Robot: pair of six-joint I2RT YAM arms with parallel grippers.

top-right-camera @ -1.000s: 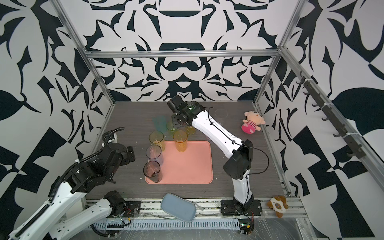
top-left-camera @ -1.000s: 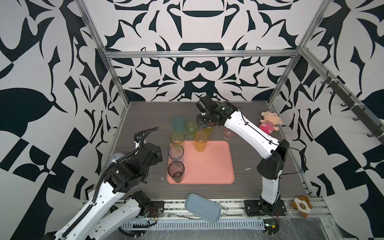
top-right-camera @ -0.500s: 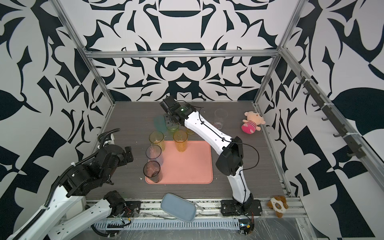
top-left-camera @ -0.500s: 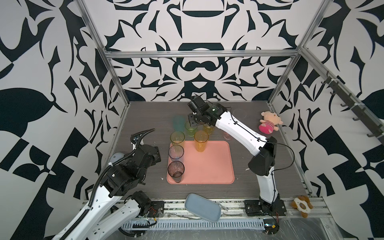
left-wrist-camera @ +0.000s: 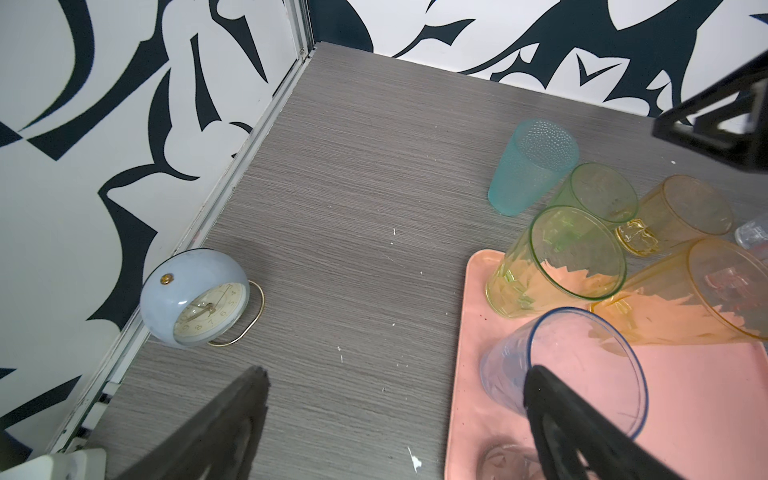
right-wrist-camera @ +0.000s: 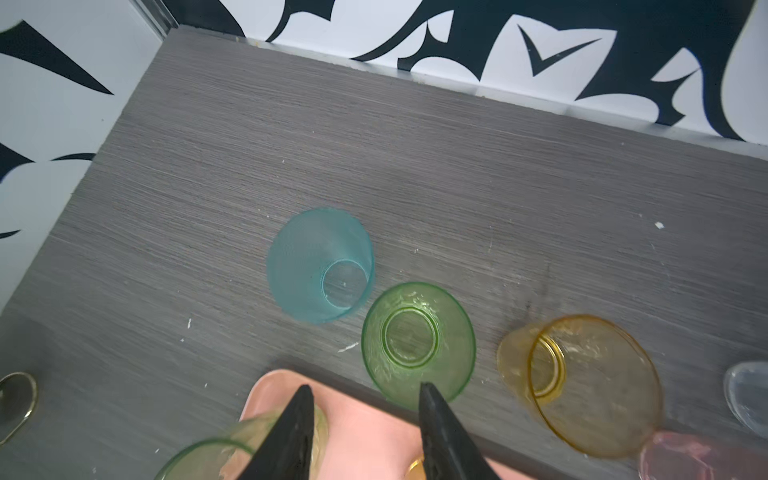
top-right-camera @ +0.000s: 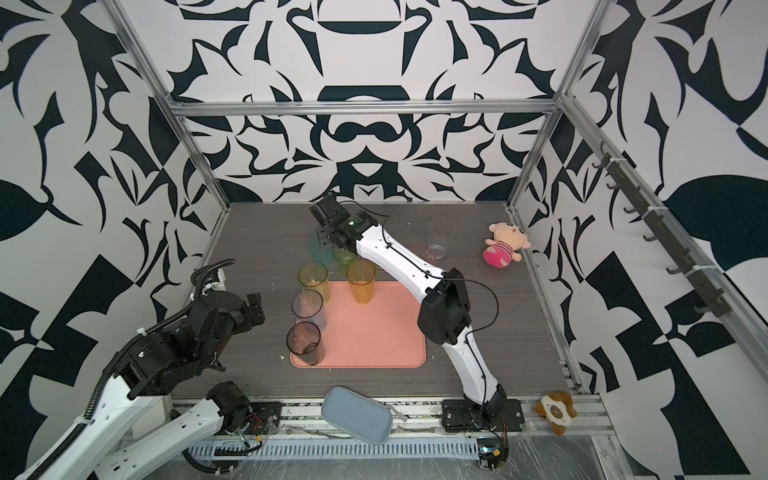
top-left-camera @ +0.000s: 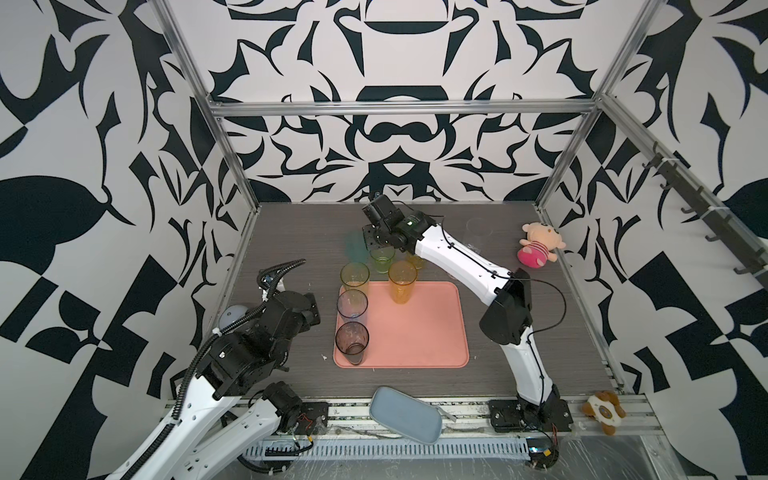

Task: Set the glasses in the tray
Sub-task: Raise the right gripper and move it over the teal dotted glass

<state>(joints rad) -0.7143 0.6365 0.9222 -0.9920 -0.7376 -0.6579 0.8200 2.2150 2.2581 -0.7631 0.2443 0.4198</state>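
A pale blue-grey dish point(top-left-camera: 405, 419) lies on the front rail, at the near edge of the table point(top-left-camera: 291, 232). The left gripper point(left-wrist-camera: 395, 411) hangs over the table to the left of the tray, its fingers spread wide with nothing between them. A pale blue alarm clock point(left-wrist-camera: 195, 299) stands by the left wall.

The salmon-pink tray point(top-left-camera: 419, 332) sits mid-table. Along its left edge, front to back, stand the smoky grey glass point(top-left-camera: 352, 343), the blue glass point(top-left-camera: 352, 305) and the yellow-green glass point(top-left-camera: 354, 276). The tall orange glass point(top-left-camera: 402, 282) stands at the tray's far edge.

Just beyond the tray, on the table, stand the short green glass point(right-wrist-camera: 417, 338), the teal glass point(right-wrist-camera: 320, 266) and the amber glass point(right-wrist-camera: 582, 378), with the pink glass point(right-wrist-camera: 698, 457) beside the amber one. The right gripper point(right-wrist-camera: 365, 385) hovers above the tray's far left corner, fingers partly apart and empty. Farther right, the clear glass point(top-right-camera: 439, 237) stands alone near a plush doll point(top-left-camera: 538, 247).
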